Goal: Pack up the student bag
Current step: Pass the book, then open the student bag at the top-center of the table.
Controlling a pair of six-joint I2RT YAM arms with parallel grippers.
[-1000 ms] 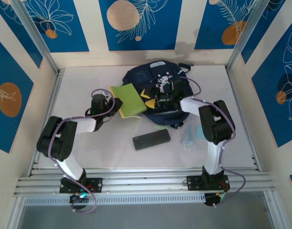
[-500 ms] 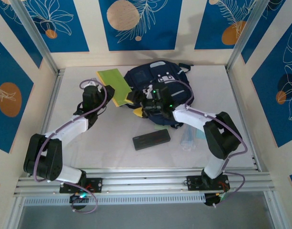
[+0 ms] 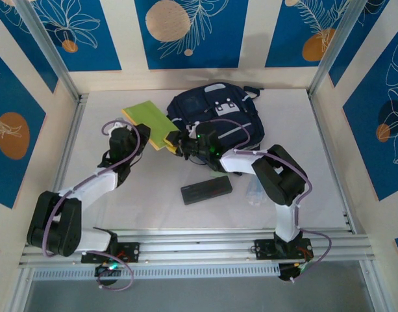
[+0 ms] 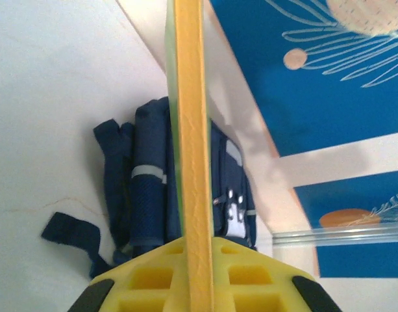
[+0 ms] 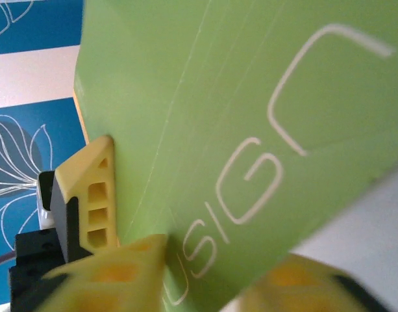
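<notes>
The student bag (image 3: 219, 117), dark navy with pale stripes, lies at the back centre of the table; it also stands behind the held book (image 4: 143, 195). A green notebook (image 3: 149, 122) with a yellow page edge (image 4: 192, 130) hangs just left of the bag. My left gripper (image 3: 141, 134) is shut on it, the page edge running straight between its yellow fingers (image 4: 195, 257). My right gripper (image 3: 177, 142) reaches left to the notebook's near right corner. Its blurred fingers (image 5: 130, 266) sit either side of the green cover (image 5: 237, 117); their grip is unclear.
A black flat case (image 3: 206, 189) lies on the white table (image 3: 121, 208) in front of the bag. A clear plastic item (image 3: 254, 190) rests to its right, beside the right arm. Metal rails run along both table sides.
The left arm carried the notebook away from the bag toward the back left. The right gripper left the bag, swung left to the notebook's corner, and its jaws narrowed.
</notes>
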